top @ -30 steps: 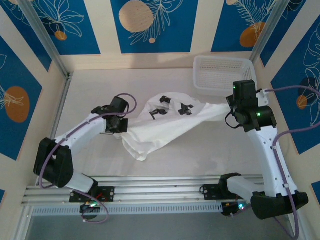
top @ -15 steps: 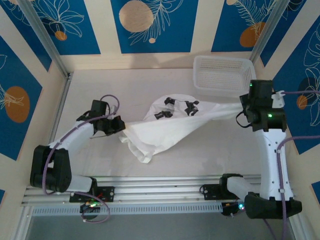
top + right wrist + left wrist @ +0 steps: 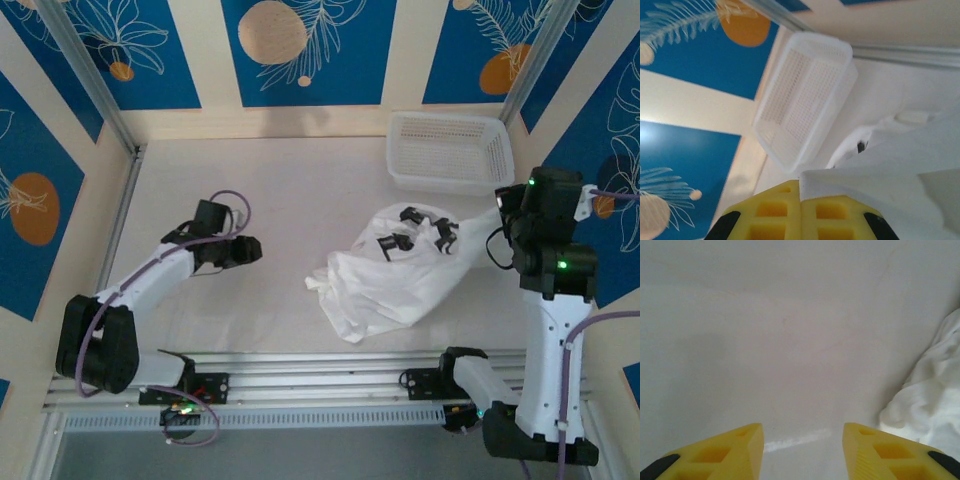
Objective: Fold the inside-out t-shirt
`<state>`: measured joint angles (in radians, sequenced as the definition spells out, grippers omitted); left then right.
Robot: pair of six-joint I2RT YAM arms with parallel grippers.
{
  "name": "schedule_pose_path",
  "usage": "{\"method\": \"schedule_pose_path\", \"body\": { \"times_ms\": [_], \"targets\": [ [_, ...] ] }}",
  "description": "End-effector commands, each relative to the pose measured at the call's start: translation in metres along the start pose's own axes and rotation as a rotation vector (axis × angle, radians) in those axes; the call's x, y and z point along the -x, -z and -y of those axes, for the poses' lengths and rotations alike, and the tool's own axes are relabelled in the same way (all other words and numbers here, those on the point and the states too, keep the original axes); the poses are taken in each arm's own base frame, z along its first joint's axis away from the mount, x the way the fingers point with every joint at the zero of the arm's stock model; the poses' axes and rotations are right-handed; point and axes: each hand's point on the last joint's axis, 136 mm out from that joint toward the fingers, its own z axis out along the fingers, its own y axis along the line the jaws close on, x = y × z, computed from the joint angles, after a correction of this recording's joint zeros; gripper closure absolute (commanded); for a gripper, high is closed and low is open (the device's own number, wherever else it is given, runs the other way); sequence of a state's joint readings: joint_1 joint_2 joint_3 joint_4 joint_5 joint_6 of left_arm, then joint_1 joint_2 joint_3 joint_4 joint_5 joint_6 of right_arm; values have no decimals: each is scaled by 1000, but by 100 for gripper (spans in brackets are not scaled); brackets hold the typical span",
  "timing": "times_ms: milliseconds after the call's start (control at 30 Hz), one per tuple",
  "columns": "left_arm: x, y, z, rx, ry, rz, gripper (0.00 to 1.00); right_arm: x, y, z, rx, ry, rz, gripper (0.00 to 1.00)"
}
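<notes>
**First:** What has just changed?

**Second:** The left gripper (image 3: 250, 250) has let go. A moment ago the shirt was stretched between the two arms. Now the left fingers (image 3: 747, 440) stand apart with nothing between them, over bare table (image 3: 280, 190), well left of the basket (image 3: 448, 116).

**First:** Where is the shirt now?

**Second:** The shirt (image 3: 392, 280) has moved to the right. It lies in a crumpled white heap on the table, just in front of the basket. One strip rises to the right gripper (image 3: 497, 215), which stays clenched on a cloth edge near the basket's right end. Small dark marks show on top of the heap, but I cannot tell what they are.

**First:** What does that mean for the folding?

**Second:** I think it is early in the task. No part of the shirt lies flat and I see no fold. With one end dropped, the cloth has bunched up. The left arm will likely need a fresh hold on a loose edge before the shirt can be spread out.
</notes>
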<state>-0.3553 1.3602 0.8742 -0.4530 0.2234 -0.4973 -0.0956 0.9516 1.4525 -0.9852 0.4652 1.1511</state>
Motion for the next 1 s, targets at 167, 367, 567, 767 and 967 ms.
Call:
{"method": "schedule_pose_path", "body": {
  "times_ms": [167,367,567,767,967],
  "targets": [
    [-33,-31,112,125,-247,-57,57,-28,-19,6,-13,11,-101,100],
    [-38,-61,147,361,-359,-40,67,-25,-15,8,-15,36,-82,100],
    [-44,-90,156,379,-330,-53,62,-26,-15,8,-10,43,-84,100],
    [-39,-100,144,439,-328,-31,65,-29,-17,8,-5,45,-92,100],
    [-36,-102,141,429,-307,-30,85,-29,-17,8,-4,45,-95,100]
  ]
}}
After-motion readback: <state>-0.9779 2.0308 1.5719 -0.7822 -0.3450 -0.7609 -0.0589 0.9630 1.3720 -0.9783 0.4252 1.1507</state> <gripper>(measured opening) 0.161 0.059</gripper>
